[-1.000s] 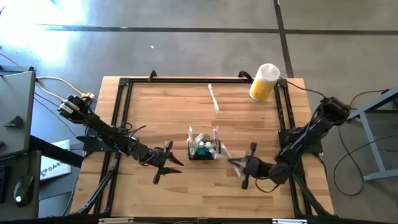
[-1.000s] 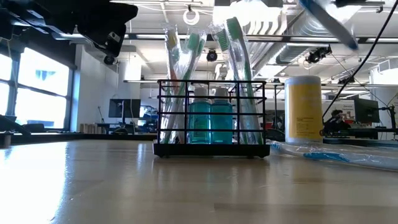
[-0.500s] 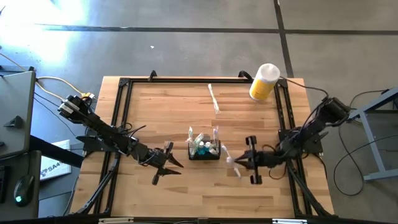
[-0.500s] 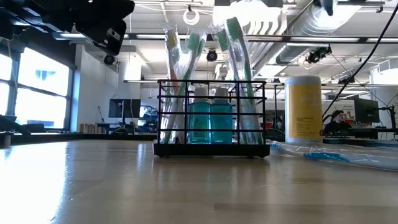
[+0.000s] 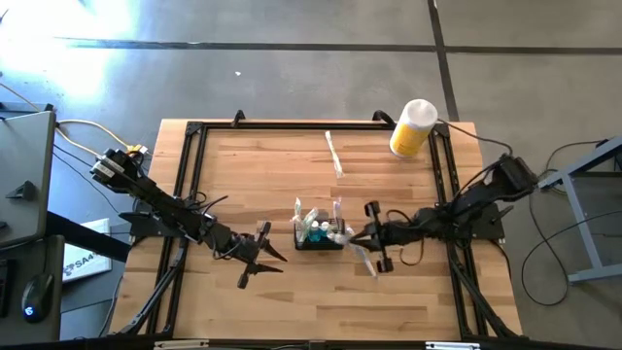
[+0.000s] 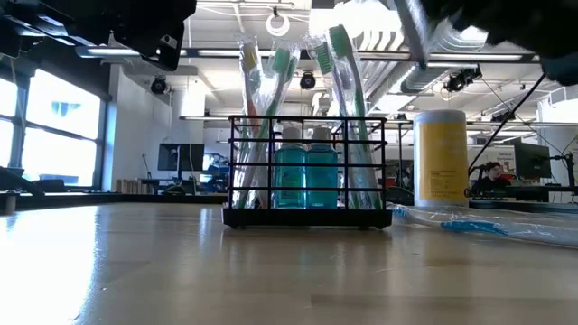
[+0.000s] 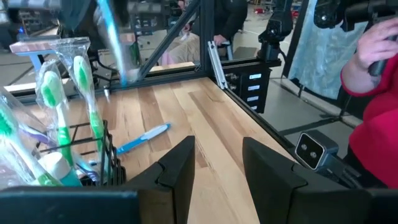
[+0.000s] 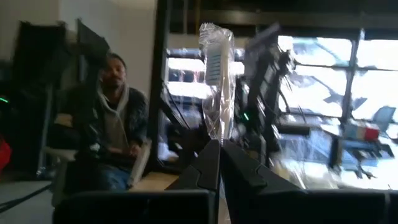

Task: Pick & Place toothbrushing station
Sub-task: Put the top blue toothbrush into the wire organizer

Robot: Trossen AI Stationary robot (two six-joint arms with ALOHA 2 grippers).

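The toothbrushing station (image 5: pixel 319 234), a black wire caddy (image 6: pixel 307 171) with wrapped toothbrushes and two teal bottles in it, stands on the wooden table near its middle. My right gripper (image 5: pixel 356 236) is close to the caddy's right side, above the table, shut on a wrapped toothbrush (image 8: pixel 215 74). My left gripper (image 5: pixel 262 255) waits open, left of the caddy and a little nearer the front edge. In the left wrist view its fingers (image 7: pixel 217 155) have nothing between them, and the caddy (image 7: pixel 93 155) shows beside them. My right gripper pinches the wrapped toothbrush by the neck, near its head, between its two shut fingers. The fingers come from the table's right. The brush sticks out past the fingertips head (image 8: pixel 213 53) first, lifted clear of the table.
A wrapped blue toothbrush (image 6: pixel 483 226) lies on the table right of the caddy, below my right gripper. Another wrapped one (image 5: pixel 333 154) lies toward the far edge. A yellow cylinder with a white cap (image 5: pixel 412 128) stands at the far right corner. People (image 7: pixel 376 68) are beyond the table.
My right gripper has moved toward the table's left and a little toward its far edge, up to the caddy's right side. It has kept the wrapped toothbrush in its hold and has swung to point toward the caddy.
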